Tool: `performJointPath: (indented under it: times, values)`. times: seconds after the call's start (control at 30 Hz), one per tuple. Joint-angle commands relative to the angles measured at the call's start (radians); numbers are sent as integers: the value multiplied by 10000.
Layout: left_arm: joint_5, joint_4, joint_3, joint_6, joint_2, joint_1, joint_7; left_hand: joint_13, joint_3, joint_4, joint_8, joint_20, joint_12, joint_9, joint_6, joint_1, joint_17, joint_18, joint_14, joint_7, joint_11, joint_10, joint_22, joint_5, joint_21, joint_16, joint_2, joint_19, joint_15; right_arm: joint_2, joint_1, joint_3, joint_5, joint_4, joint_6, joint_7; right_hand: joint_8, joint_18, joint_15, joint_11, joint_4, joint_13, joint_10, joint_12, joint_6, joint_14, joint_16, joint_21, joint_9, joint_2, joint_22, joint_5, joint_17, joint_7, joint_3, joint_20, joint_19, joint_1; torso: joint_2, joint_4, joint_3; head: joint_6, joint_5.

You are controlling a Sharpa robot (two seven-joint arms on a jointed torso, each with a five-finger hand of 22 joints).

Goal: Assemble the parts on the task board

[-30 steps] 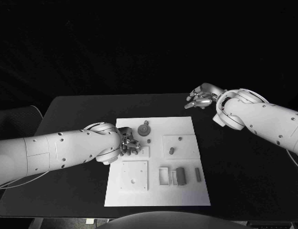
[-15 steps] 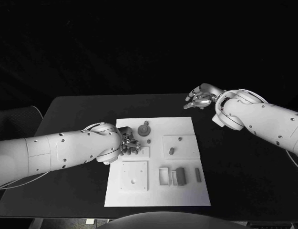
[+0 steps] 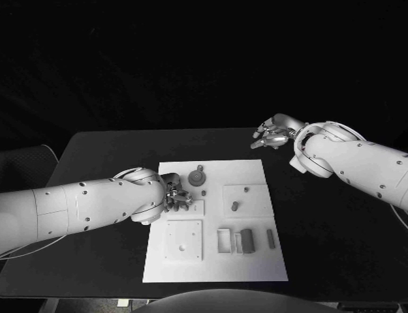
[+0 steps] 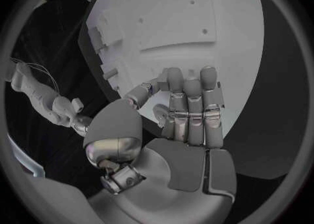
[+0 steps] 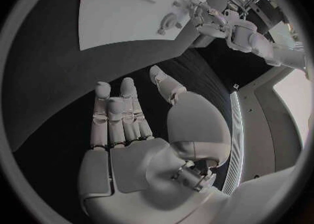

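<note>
The white task board [image 3: 213, 261] lies in the middle of the black table. On it sit a round toothed part [image 3: 197, 177], a small peg [image 3: 247, 190], a short part [image 3: 235, 206] and upright bars [image 3: 247, 240] near the front. My left hand [image 3: 173, 195] hovers over the board's left edge beside a raised square plate [image 3: 196, 207]. In the left wrist view its fingers [image 4: 190, 109] stretch side by side above the board [image 4: 196, 20], thumb bent inward, closed on the small pale block under them. My right hand [image 3: 274, 134] hangs over bare table beyond the board's far right corner, its palm [image 5: 127, 124] open and holding nothing.
A second square plate [image 3: 184, 240] with small holes sits at the board's front left. Black table surface [image 3: 335, 235] surrounds the board on all sides. The right wrist view shows the board [image 5: 131, 9] and my left hand [image 5: 199, 12] on it.
My left hand has stayed where it was. The right hand has barely shifted. The parts lie where they were.
</note>
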Motion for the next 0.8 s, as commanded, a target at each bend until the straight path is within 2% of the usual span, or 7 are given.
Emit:
performJointPath:
  times: [0.03, 0.33, 0.8]
  values:
    - [-71, -2, -11, -94, -9, -20, 35, 12, 439, -387, 65, -95, 49, 16, 799, 67, -21, 192, -29, -770, -104, -92, 244, 76, 56, 25, 58, -4, -16, 12, -1, 4, -48, 13, 124, 82, 27, 69, -31, 19, 5, -16, -51, 54, 3, -36, -51, -69, -15, 80, 110, 45, -9, 100, -55, -19, -70, 3, -1, 0, 1, -14, -7]
    - [-99, 17, -11, -62, -9, -21, 38, 48, 426, -329, 303, -128, 238, 33, 807, 58, -115, 200, -18, -821, -151, -72, 246, 88, 203, 251, 16, 34, -54, 12, -1, 4, -48, 13, 160, 75, 27, 69, -31, 19, 8, -17, -53, 57, 3, -39, -49, -70, -16, 84, 111, 45, -9, 99, -60, -18, -72, 1, -5, 7, 11, -8, -16]
    - [-264, 61, -11, -235, -14, -29, 106, 87, 426, -287, 638, -173, 509, 26, 768, 64, -258, 207, -36, -876, -204, -84, 248, 185, 418, 567, -37, 49, -100, -3, -1, 4, -48, 10, 169, 72, 26, 69, -31, 19, 12, -19, -56, 60, -1, -44, -47, -72, -19, 88, 112, 45, -8, 100, -68, -16, -75, -3, -2, 6, 3, -3, -12]
